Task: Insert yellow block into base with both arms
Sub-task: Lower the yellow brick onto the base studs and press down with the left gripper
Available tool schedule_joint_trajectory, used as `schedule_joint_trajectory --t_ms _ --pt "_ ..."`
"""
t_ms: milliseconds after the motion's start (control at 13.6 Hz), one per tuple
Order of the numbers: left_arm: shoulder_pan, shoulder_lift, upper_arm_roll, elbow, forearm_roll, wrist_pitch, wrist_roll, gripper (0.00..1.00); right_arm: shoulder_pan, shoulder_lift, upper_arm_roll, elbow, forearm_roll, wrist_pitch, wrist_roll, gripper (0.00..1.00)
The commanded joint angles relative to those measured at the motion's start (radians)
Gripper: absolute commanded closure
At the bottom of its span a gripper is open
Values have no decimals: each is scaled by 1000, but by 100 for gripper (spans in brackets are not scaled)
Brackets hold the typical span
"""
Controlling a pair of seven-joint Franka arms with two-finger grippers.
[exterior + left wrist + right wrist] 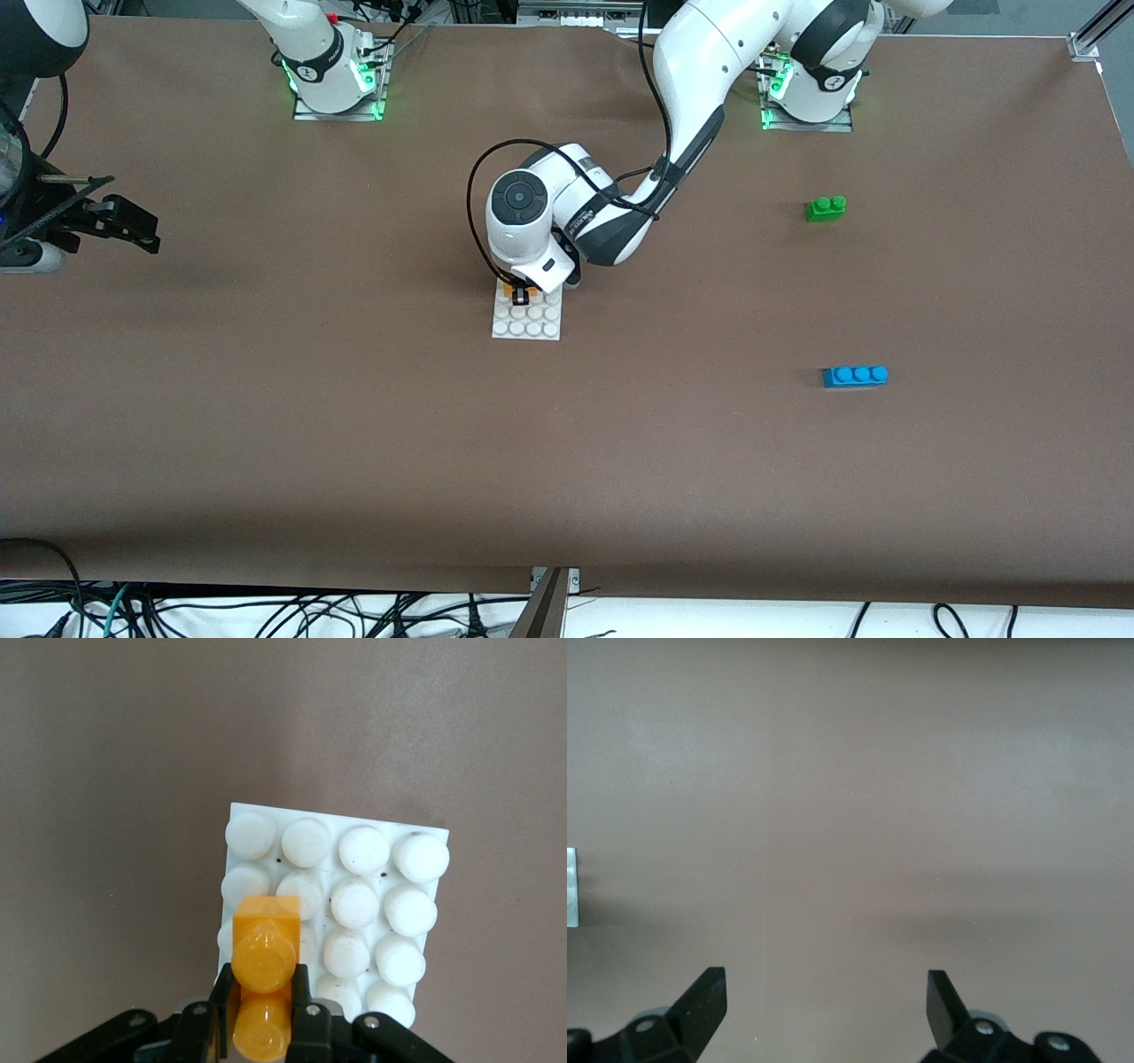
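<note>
The white studded base (529,321) lies mid-table. My left gripper (521,293) hangs over the base's edge that is farther from the front camera, shut on the yellow block (509,288). In the left wrist view the black fingers (306,1014) clamp the yellow block (264,961) from both sides, studs facing the camera, over the corner studs of the base (356,902). Whether the block touches the studs I cannot tell. My right gripper (146,237) waits at the right arm's end of the table, and the right wrist view shows that gripper (824,981) open over bare mat.
A green two-stud brick (825,208) and a blue three-stud brick (855,376) lie toward the left arm's end, the blue one nearer the front camera. The arm bases (335,84) (808,97) stand along the table's back edge. Brown mat surrounds the base.
</note>
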Motion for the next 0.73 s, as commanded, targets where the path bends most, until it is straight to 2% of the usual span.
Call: schedule_joint_trajectory --t_ms 0,661 --pt "-1 22 7 31 -43 0 41 94 -8 2 1 20 13 -19 -21 0" --pt "19 22 9 26 -55 -2 77 95 -8 9 3 27 13 -19 -24 0"
